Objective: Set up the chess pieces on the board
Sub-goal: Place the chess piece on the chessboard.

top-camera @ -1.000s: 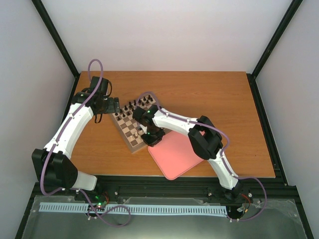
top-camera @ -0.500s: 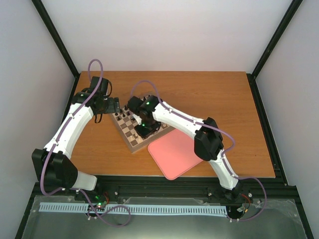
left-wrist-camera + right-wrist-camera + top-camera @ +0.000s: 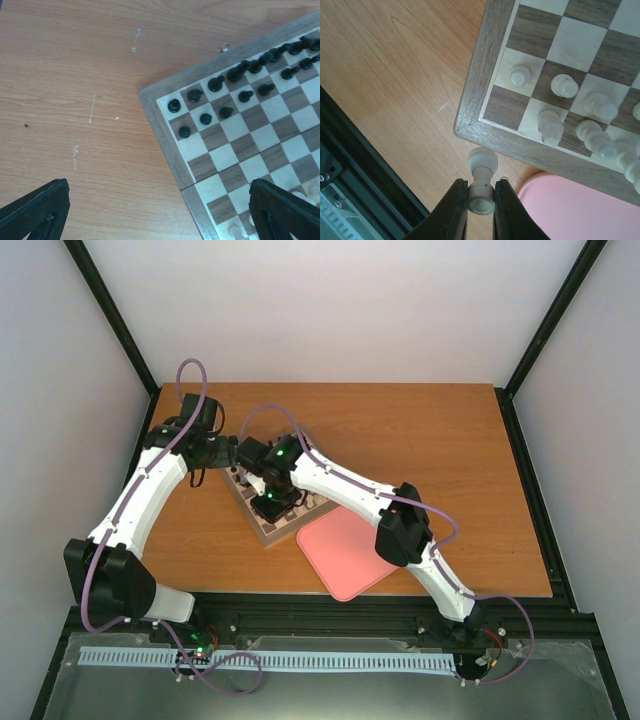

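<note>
The checkered board [image 3: 263, 530] lies on the table, also in the left wrist view [image 3: 165, 130] and the right wrist view [image 3: 475, 82]. Several pale chess pieces [image 3: 563, 86] stand on its near corner rows. Black pieces [image 3: 206, 119] stand at the far end. My right gripper [image 3: 480, 200] is shut on a pale chess piece [image 3: 482, 180], held by its top just off the board's near corner; in the top view it is over the board's near left part [image 3: 268, 502]. My left gripper [image 3: 160, 220] is open beside the board's left edge, holding nothing.
A pink tray [image 3: 350, 550] lies right of the board; its rim shows in the right wrist view [image 3: 560, 200]. The right arm [image 3: 340, 485] reaches across the board. The table's black front rail [image 3: 350, 165] runs below the gripper.
My right gripper has moved left from the pink tray's edge across the board to its near left corner, carrying the pale piece. The left arm has not moved.
</note>
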{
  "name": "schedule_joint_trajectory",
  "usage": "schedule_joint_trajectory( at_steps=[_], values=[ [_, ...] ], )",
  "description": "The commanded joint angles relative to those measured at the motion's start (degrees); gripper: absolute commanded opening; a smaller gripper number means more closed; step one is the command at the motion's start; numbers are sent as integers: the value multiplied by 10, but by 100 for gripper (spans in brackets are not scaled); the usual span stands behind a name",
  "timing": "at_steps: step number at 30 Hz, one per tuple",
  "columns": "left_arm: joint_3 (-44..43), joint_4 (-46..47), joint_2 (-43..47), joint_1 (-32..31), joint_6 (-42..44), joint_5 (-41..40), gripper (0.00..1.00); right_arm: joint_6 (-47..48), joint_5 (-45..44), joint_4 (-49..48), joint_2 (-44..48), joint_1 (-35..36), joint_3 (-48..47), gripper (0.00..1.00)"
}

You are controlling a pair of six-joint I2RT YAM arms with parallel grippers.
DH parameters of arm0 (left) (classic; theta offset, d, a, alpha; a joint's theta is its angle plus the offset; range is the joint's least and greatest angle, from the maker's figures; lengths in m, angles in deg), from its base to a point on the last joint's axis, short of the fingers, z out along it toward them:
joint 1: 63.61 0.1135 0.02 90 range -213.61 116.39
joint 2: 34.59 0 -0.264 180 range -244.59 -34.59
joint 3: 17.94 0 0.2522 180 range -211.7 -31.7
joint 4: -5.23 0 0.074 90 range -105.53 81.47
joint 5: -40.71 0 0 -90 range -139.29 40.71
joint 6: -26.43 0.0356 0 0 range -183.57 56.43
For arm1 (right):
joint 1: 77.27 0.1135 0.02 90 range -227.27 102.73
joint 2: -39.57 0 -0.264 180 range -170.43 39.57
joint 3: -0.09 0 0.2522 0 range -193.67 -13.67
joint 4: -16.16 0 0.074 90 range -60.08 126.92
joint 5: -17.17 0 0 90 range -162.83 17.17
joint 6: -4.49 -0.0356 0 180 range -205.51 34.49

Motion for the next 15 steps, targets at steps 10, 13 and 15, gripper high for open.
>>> schedule_joint_trajectory(
  at_steps=[10, 13, 15],
  values=[
    [-7, 3, 12, 3, -2, 2, 100, 8, 0, -1, -65, 6, -44, 10],
    [-7, 4, 12, 3, -2, 2, 100, 11, 1, -3, -74, 6, -44, 10],
    [-7, 4, 13, 3, -3, 2, 100, 13, 1, -4, -78, 7, -44, 10]
  ],
)
